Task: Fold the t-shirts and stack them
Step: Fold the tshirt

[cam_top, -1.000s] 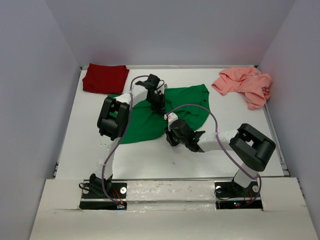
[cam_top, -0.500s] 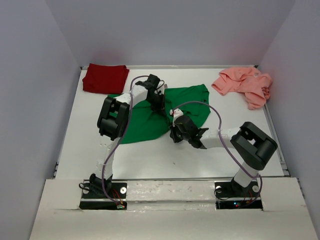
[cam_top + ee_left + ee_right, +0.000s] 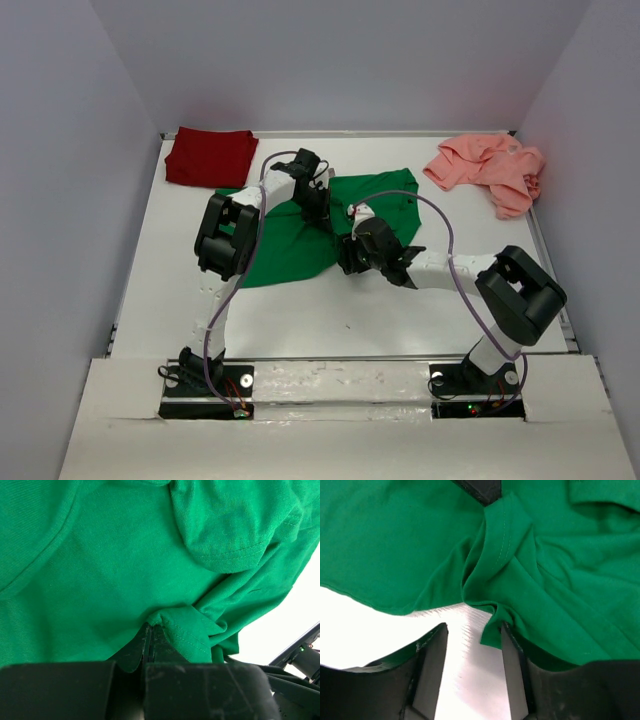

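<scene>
- White desk [image 3: 300, 325]: green shirt [image 3: 285, 255] mid-desk, red shirt [image 3: 210, 157] at far-left corner, pink shirt [image 3: 490, 168] at far-right corner.
- Left hand [image 3: 150, 631] pinches green shirt's hem.
- Right hand [image 3: 472, 636] stands parted at its near edge.

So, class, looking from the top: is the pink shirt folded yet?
No, the pink shirt lies in a loose, crumpled heap.

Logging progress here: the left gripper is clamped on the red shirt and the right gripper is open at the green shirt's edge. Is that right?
One thing is off: the left gripper is clamped on the green shirt; the left wrist view shows green hem pinched in its shut jaws. The right gripper is open at the green shirt's edge, as you said.
</scene>
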{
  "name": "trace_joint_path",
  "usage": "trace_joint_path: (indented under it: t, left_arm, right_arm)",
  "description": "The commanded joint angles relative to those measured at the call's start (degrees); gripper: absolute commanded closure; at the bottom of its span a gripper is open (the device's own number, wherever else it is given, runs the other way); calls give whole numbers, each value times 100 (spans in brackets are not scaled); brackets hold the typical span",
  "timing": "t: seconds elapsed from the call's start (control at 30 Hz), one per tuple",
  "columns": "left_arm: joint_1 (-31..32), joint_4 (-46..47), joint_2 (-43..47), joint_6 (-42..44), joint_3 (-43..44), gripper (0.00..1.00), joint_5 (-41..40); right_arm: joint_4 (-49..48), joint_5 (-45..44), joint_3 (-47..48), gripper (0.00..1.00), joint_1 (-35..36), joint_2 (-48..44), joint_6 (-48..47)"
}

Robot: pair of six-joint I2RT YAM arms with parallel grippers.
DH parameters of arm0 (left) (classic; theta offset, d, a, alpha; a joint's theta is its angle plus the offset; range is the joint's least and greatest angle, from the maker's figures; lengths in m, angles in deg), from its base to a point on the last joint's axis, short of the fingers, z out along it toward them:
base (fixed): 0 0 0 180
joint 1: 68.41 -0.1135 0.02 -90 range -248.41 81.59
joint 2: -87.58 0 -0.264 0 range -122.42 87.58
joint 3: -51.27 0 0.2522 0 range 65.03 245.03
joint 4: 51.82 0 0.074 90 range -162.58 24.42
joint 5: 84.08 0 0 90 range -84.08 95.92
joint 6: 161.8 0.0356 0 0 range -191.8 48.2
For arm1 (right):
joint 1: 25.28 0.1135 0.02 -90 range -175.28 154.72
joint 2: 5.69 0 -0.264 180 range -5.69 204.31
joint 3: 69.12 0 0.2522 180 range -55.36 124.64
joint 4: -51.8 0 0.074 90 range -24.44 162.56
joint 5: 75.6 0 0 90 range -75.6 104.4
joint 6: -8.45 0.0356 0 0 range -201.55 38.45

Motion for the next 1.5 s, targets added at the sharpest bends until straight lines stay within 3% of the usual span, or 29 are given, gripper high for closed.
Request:
trace_joint_path:
  t: [0.0,0.07,0.27,0.5,0.6,1.13,1.23,1.27,1.3,1.33,1.47]
  left_arm:
    - [-20,-135,16,71,60,100,140]
    - [-20,-127,16,71,59,100,140]
    - [-20,-126,-2,71,86,100,175]
    - [-11,-135,-2,80,86,100,184]
    - [-11,-135,7,98,51,100,192]
    - [-29,-197,-37,159,59,100,175]
    - [-29,-197,-46,151,77,100,175]
    - [-29,-197,-37,151,77,100,175]
    - [-29,-205,-37,159,77,100,175]
    - [-38,-214,-46,159,77,100,175]
    - [-29,-206,-46,159,68,100,166]
  right_arm:
    - [108,-85,228,45,2,16,63]
    - [126,-173,219,39,2,-28,46]
    - [196,-208,315,39,2,33,-69]
    - [214,-340,368,45,2,235,-130]
    - [214,-410,395,53,2,288,-191]
    - [161,-551,412,56,-419,332,-368]
    - [161,-578,377,63,-481,288,-385]
    - [161,-560,377,70,-481,288,-394]
    - [161,-560,360,87,-533,279,-403]
    - [161,-569,351,97,-534,288,-394]
    - [161,-490,342,100,-587,270,-350]
